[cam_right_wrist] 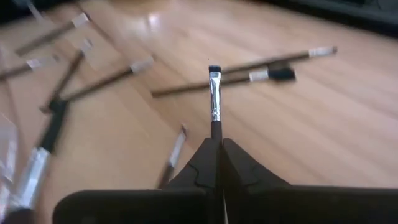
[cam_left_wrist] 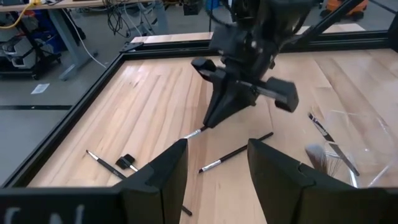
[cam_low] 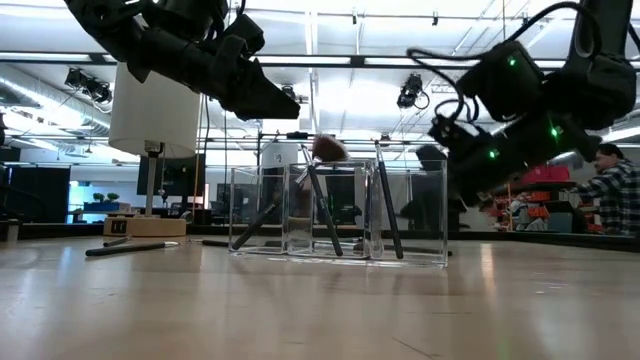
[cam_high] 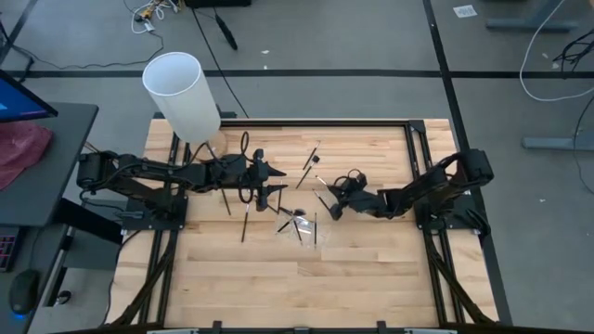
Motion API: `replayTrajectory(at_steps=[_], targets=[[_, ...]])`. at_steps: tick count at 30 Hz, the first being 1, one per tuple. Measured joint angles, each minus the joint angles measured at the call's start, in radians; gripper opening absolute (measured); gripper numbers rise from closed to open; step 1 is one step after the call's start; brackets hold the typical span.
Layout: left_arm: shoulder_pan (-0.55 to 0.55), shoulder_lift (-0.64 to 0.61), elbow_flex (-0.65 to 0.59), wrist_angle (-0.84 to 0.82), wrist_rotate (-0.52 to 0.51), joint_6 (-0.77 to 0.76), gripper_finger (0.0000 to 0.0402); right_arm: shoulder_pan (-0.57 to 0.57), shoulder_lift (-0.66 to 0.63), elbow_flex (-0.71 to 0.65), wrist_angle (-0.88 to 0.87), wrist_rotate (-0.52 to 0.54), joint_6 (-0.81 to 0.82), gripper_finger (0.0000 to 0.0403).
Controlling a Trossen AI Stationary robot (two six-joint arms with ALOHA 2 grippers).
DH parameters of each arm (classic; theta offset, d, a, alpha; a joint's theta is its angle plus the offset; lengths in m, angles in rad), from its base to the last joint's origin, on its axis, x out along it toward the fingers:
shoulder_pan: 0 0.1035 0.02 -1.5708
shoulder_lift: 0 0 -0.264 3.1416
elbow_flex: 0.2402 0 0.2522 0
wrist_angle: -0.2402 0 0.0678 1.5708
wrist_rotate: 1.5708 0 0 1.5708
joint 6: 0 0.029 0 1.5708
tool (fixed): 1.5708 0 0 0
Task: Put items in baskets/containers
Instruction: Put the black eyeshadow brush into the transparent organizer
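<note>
The clear holder [cam_low: 340, 215] stands on the wood near the table's middle [cam_high: 304, 230], with several thin black brushes [cam_low: 322, 205] leaning inside it. More brushes lie flat on the table [cam_high: 311, 158] [cam_high: 244, 225] [cam_right_wrist: 112, 78]. My right gripper [cam_right_wrist: 219, 142] hovers just right of the holder [cam_high: 329, 202], shut on one brush. My left gripper [cam_left_wrist: 217, 149] is open and hangs in the air left of the holder [cam_high: 274, 190], touching nothing. Two loose brushes [cam_left_wrist: 233, 155] [cam_left_wrist: 106, 163] lie on the wood beyond its fingers. My right gripper pinches a thin brush by its black handle [cam_right_wrist: 216, 129], just behind the silver ferrule, between the two fingertips. The brush runs along the fingers and sticks out past them, bristle tip [cam_right_wrist: 214, 68] foremost. The fingers slant down toward the table, so the ferrule end [cam_left_wrist: 194, 132] hangs close over the wood.
A tall white cylinder [cam_high: 183, 93] on a round wooden base stands at the far left corner. Black frame rails [cam_high: 408, 167] edge the table. The wide black head of one brush lies by another brush. A person [cam_low: 610, 195] is in the room beyond. Bare wood [cam_high: 306, 288] spans the near half.
</note>
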Motion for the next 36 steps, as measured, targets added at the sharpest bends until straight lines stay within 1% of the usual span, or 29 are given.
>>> replayTrajectory(at_steps=[4, 6, 10, 14, 18, 21, 24, 28, 33, 36], targets=[[0.000, 0.009, 0.000, 0.011, 0.021, 0.043, 0.0170, 0.000, -0.064, 0.001, 0.058, 0.004, -0.069, 0.0005], [0.002, 0.024, -0.001, 0.031, 0.061, 0.058, 0.0170, 0.000, -0.103, 0.002, 0.098, 0.005, -0.109, 0.0005], [0.003, 0.099, 0.000, 0.159, 0.164, 0.068, 0.0170, 0.000, -0.169, 0.003, 0.236, -0.016, -0.206, 0.0005], [0.003, 0.204, -0.001, 0.353, 0.209, 0.041, 0.0170, 0.006, -0.185, 0.003, 0.418, -0.115, -0.302, 0.0005], [0.003, 0.294, -0.001, 0.605, 0.236, 0.002, 0.0170, 0.030, -0.168, 0.004, 0.575, -0.234, -0.375, 0.0005], [0.003, 0.339, -0.001, 0.781, 0.268, -0.010, 0.0170, 0.051, -0.157, 0.008, 0.633, -0.276, -0.412, 0.0006], [0.002, 0.367, -0.001, 0.910, 0.290, -0.005, 0.0171, 0.067, -0.143, 0.033, 0.633, -0.297, -0.443, 0.0006], [0.002, 0.371, 0.004, 0.952, 0.298, -0.018, 0.0188, 0.072, -0.103, 0.086, 0.629, -0.345, -0.483, 0.0007], [-0.009, 0.371, 0.045, 0.949, 0.407, -0.067, 0.0222, 0.072, -0.048, 0.139, 0.613, -0.355, -0.507, 0.0007], [-0.031, 0.371, 0.056, 0.950, 0.430, -0.058, 0.0228, 0.072, -0.034, 0.148, 0.614, -0.355, -0.509, 0.0008]])
